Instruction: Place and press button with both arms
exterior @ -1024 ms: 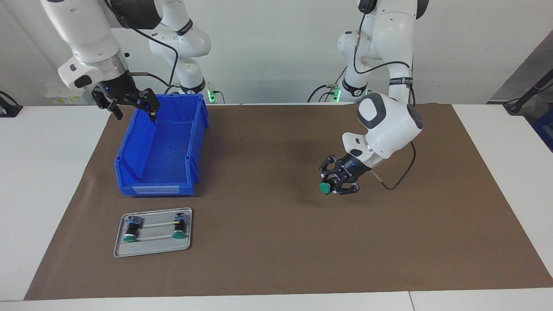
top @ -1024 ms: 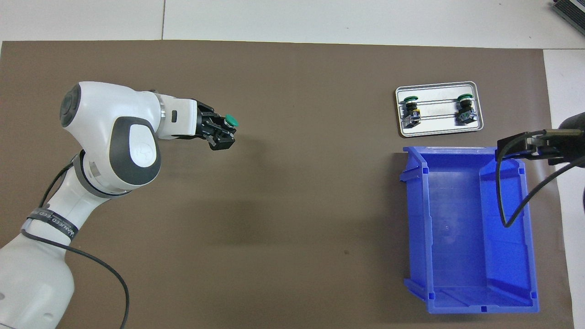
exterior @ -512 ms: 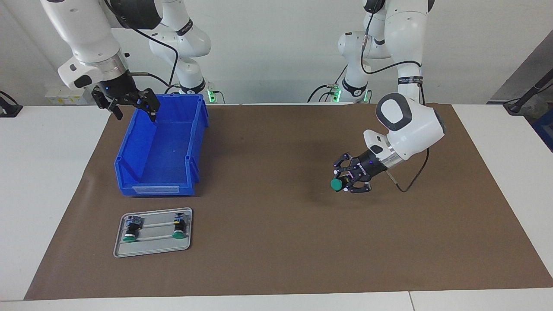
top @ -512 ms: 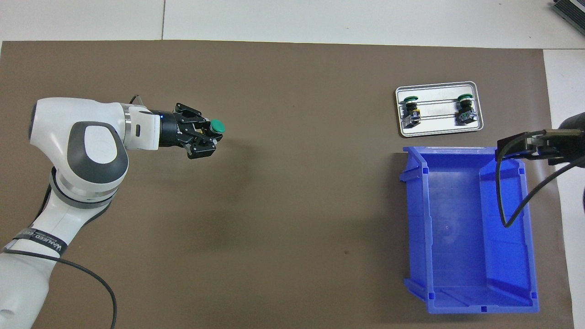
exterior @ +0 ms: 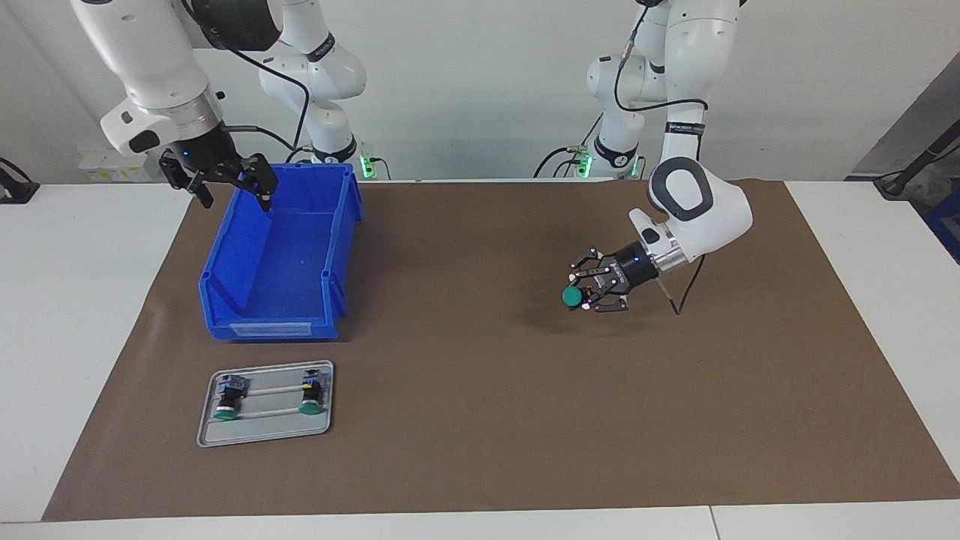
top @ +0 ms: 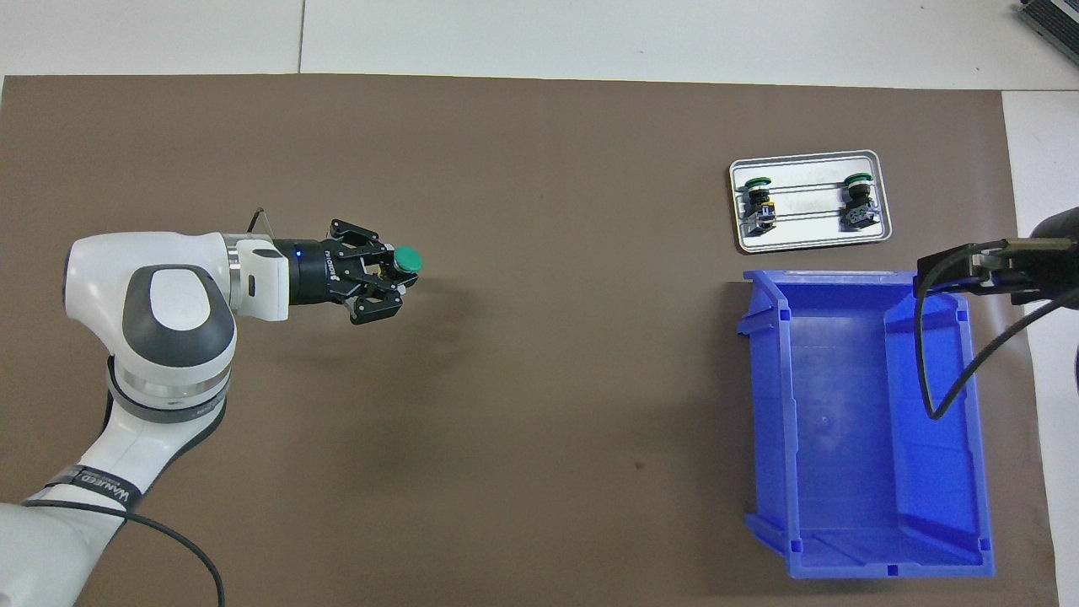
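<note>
My left gripper (exterior: 594,289) is shut on a green-capped button (exterior: 574,298) and holds it sideways a little above the brown mat, cap pointing toward the right arm's end; it also shows in the overhead view (top: 381,271), with the button (top: 408,260). Two more buttons (exterior: 225,398) (exterior: 310,394) lie on a small metal tray (exterior: 262,429). My right gripper (exterior: 225,184) is open and empty, up over the rim of the blue bin (exterior: 225,259) at the end nearer to the tray.
The blue bin (top: 843,438) is empty and stands at the right arm's end of the mat, with the tray (top: 809,243) just farther from the robots than it. The brown mat (exterior: 480,420) covers most of the white table.
My left arm has swung and turned its wrist, carrying the button a little toward the left arm's end and nearer the robots. The right arm has not moved.
</note>
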### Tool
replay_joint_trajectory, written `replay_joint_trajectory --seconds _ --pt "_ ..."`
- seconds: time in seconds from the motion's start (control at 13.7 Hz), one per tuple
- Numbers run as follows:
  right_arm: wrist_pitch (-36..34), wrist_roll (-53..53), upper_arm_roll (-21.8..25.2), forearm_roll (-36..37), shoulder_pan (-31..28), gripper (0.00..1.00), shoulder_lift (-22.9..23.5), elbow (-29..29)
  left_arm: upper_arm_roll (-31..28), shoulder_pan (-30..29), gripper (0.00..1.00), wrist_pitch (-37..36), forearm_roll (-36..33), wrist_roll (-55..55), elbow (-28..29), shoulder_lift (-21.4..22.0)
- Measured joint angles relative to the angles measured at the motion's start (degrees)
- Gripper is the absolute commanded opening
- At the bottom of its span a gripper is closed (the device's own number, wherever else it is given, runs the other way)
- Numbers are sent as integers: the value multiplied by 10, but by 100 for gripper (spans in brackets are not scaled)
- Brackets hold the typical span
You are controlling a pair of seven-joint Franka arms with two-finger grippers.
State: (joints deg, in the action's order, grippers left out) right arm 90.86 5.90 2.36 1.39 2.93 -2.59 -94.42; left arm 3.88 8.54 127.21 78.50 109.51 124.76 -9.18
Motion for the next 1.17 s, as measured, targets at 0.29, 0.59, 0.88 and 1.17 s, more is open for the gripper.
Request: replay_joint_trajectory --seconds 0.29,0.59,0.88,1.17 --pt "0 0 0 0 0 100 0 0 0 -1 0 -24 91 106 59 11" --pt "0 0 0 0 0 100 0 0 0 -20 0 -81 125 161 85 11" --pt "0 0 0 0 0 100 0 0 -1 -54 0 -135 130 211 109 11" --pt "0 0 0 0 0 100 0 0 -2 -75 0 -168 141 261 127 -3"
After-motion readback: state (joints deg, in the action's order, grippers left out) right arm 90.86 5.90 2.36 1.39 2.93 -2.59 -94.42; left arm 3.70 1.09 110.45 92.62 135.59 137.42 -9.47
